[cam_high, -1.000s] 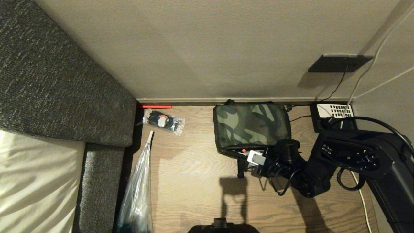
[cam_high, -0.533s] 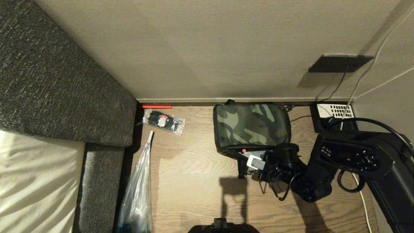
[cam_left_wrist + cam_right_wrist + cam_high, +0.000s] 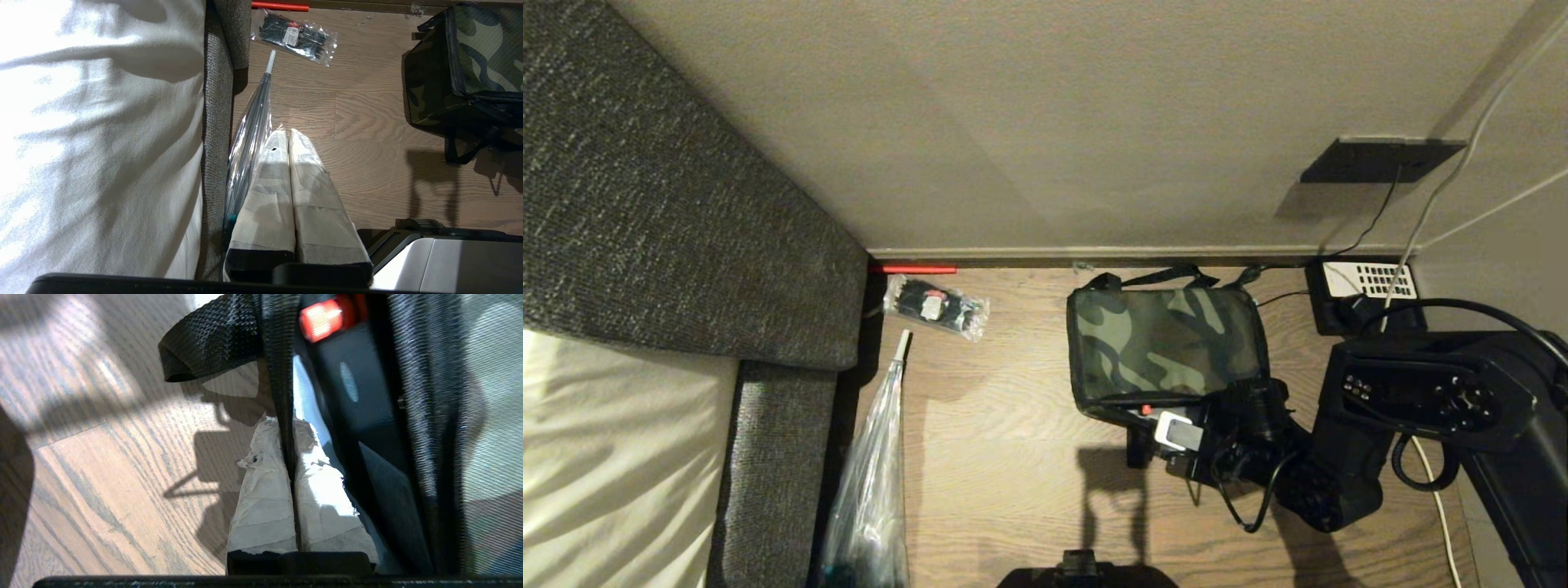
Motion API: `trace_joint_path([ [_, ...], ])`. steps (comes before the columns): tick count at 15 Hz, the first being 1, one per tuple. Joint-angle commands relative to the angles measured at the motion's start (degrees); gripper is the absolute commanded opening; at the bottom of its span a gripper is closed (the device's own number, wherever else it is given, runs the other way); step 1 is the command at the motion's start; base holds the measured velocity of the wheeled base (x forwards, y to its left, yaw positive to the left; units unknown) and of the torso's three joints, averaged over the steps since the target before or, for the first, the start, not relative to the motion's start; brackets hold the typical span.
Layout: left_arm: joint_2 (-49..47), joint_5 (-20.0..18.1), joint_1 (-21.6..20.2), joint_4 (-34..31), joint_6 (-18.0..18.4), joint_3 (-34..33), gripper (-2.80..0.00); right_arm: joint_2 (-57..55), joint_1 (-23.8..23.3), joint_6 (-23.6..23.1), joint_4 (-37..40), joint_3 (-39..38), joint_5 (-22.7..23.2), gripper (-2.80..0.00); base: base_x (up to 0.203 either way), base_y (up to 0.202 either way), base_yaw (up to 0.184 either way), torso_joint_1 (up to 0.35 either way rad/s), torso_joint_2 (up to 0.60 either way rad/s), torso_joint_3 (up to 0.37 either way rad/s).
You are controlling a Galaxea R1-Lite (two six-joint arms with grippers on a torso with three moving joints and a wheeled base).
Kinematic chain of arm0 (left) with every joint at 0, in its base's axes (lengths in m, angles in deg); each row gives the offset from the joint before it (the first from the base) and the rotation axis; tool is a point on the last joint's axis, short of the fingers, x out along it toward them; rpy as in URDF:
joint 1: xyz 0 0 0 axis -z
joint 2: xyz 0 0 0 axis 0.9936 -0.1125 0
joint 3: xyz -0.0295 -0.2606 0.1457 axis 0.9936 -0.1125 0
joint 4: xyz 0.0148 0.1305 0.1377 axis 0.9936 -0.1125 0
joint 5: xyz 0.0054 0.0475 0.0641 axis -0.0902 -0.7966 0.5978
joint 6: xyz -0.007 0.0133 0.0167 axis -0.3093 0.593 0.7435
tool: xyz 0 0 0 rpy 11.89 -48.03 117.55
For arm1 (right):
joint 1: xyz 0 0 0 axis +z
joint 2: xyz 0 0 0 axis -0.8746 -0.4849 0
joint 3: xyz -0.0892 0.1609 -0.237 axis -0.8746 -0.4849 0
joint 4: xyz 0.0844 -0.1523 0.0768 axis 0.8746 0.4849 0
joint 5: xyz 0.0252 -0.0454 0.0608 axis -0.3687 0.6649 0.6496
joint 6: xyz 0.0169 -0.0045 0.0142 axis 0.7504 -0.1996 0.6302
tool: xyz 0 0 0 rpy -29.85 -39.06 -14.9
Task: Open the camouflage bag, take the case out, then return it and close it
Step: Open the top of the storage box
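Observation:
The camouflage bag (image 3: 1166, 343) sits on the wood floor near the wall, its green-and-black lid down; the left wrist view shows it too (image 3: 470, 73). My right gripper (image 3: 1152, 420) is at the bag's near edge. In the right wrist view, this gripper (image 3: 286, 428) is shut on a black strap (image 3: 278, 363) of the bag. A red tab (image 3: 320, 318) and a thin pale strip show beside the strap. The case is hidden. My left gripper (image 3: 286, 134) is shut and empty, parked well above the floor beside the bed.
A clear packet of black items (image 3: 935, 309) lies left of the bag. A folded umbrella in a clear sleeve (image 3: 870, 482) leans along the grey upholstered bed frame (image 3: 686, 245). A black telephone (image 3: 1368, 286) with cables stands right of the bag, by the wall.
The right gripper has drawn back toward me with the strap, and the bag has slid away from the wall; black straps now show behind it. The left arm stays still.

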Motion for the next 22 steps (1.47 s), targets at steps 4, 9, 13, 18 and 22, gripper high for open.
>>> trace_joint_path([
  [4, 0.0, 0.0, 0.0, 0.0, 0.0, 0.0, -2.80, -0.8, 0.8, 2.2, -1.5, 0.9, 0.2, -2.80, 0.000, 0.000, 0.000, 0.000, 0.00, 0.000],
  [9, 0.0, 0.0, 0.0, 0.0, 0.0, 0.0, -2.80, -2.0, 0.8, 2.5, -3.5, 0.7, -0.9, 0.00, 0.000, 0.000, 0.000, 0.000, 0.00, 0.000],
  [13, 0.0, 0.0, 0.0, 0.0, 0.0, 0.0, -2.80, 0.4, 0.6, 2.6, -3.8, -0.1, -1.0, 0.00, 0.000, 0.000, 0.000, 0.000, 0.00, 0.000],
  [18, 0.0, 0.0, 0.0, 0.0, 0.0, 0.0, -2.80, 10.2, 0.2, 8.9, -3.3, -2.4, -1.2, 0.00, 0.000, 0.000, 0.000, 0.000, 0.00, 0.000],
  [22, 0.0, 0.0, 0.0, 0.0, 0.0, 0.0, -2.80, 15.3, 0.0, 13.8, -3.6, -5.8, -3.8, 0.00, 0.000, 0.000, 0.000, 0.000, 0.00, 0.000],
])
